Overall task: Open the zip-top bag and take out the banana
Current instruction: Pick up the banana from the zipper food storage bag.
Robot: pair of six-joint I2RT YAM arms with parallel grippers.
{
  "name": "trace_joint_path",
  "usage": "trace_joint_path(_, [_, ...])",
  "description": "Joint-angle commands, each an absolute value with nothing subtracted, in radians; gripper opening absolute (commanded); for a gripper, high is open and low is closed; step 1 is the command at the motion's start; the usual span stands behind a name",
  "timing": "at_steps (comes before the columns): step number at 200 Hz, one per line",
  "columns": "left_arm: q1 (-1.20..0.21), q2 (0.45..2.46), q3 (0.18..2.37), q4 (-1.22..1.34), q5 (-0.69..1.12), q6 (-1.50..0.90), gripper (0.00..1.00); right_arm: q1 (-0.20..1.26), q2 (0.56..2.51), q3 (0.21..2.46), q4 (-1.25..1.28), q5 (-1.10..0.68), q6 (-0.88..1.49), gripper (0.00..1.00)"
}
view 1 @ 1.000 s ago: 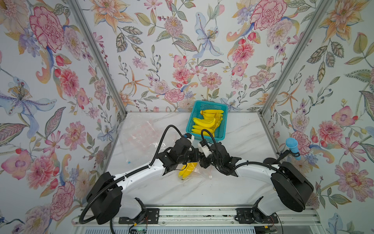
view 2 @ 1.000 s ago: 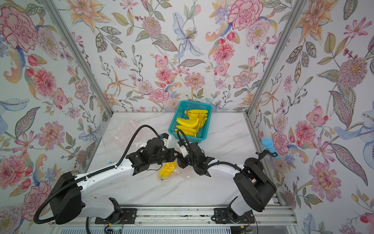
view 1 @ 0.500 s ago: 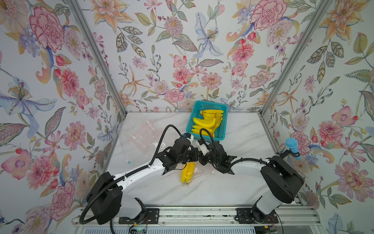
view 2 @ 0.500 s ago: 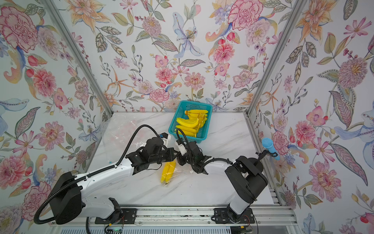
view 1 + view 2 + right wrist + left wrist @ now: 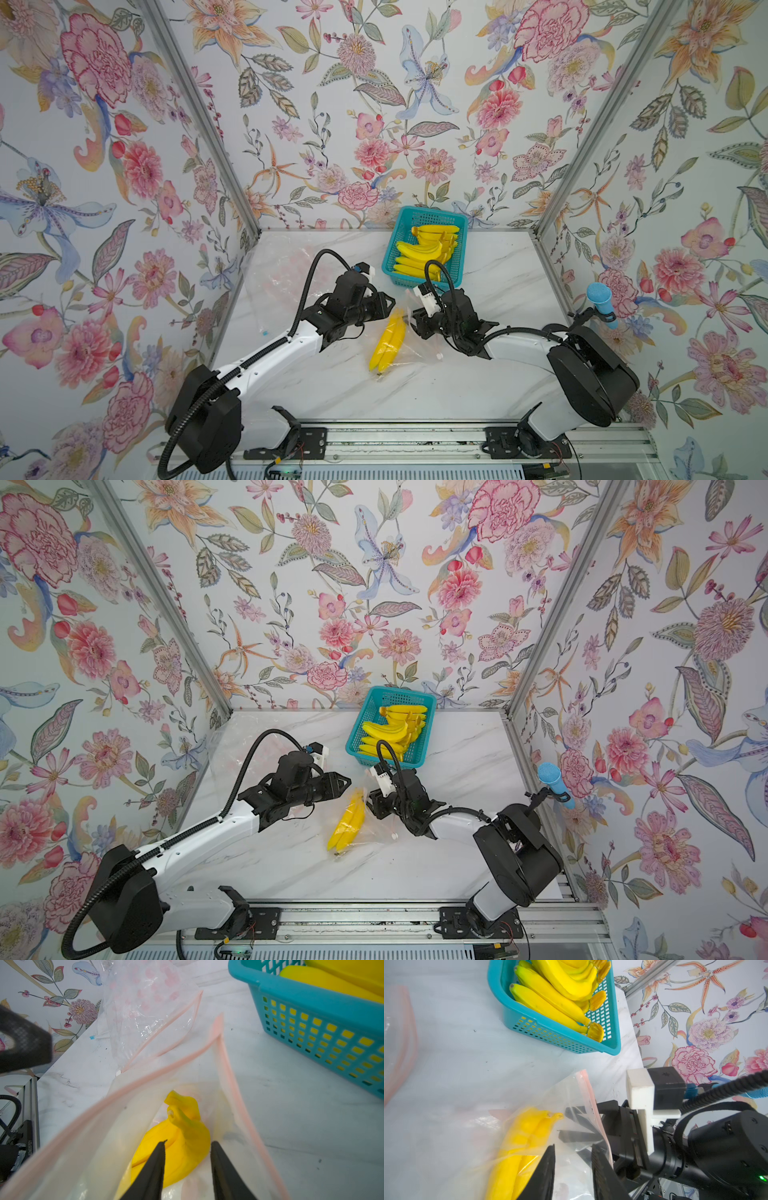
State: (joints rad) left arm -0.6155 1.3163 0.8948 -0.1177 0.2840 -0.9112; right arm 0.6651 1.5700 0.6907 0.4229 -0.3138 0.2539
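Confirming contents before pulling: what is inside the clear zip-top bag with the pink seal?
Inside the clear zip-top bag: a yellow two-finger banana bunch, stem toward the open mouth, and the tips of the right gripper. The bunch's far end shows through the clear bag.

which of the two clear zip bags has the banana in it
The clear plastic zip-top bag nearer the front, mouth open, yellow bananas inside; the flat clear bag farther back shows none.

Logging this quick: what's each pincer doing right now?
Left pincer: open, gripping nothing, at the zip-top bag.
Right pincer: open, tips inside the bag's mouth, banana not yet gripped.
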Motion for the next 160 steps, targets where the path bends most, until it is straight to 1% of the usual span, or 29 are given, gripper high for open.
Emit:
trace_joint_path(1, [-0.566,1.350,0.848,-0.116,0.303,-0.851,0.33,0.655,1.603,0.734,0.429,-0.356,0.222,0.42])
trace_joint_path(22, [-0.533,1.439,0.850,-0.079,0.306,-0.808,0.29,0.656,1.629,0.771,0.408,-0.382,0.193,0.43])
trace_joint_path(45, [-0.525,1.552,0.904,-0.053,0.317,-0.773,0.25,0.655,1.659,0.808,0.371,-0.395,0.171,0.43])
trace_joint_path(59, [-0.525,1.637,0.951,-0.052,0.329,-0.755,0.24,0.656,1.672,0.824,0.367,-0.399,0.167,0.43])
trace_joint_path(81, [-0.525,1.714,1.005,-0.038,0.361,-0.746,0.24,0.655,1.694,0.851,0.358,-0.406,0.166,0.43])
trace_joint_path(120, [-0.530,1.761,1.038,0.001,0.409,-0.760,0.23,0.657,1.734,0.900,0.335,-0.405,0.163,0.42])
trace_joint_path(160, [-0.532,1.767,1.039,0.020,0.459,-0.754,0.23,0.674,1.764,0.924,0.318,-0.389,0.166,0.36])
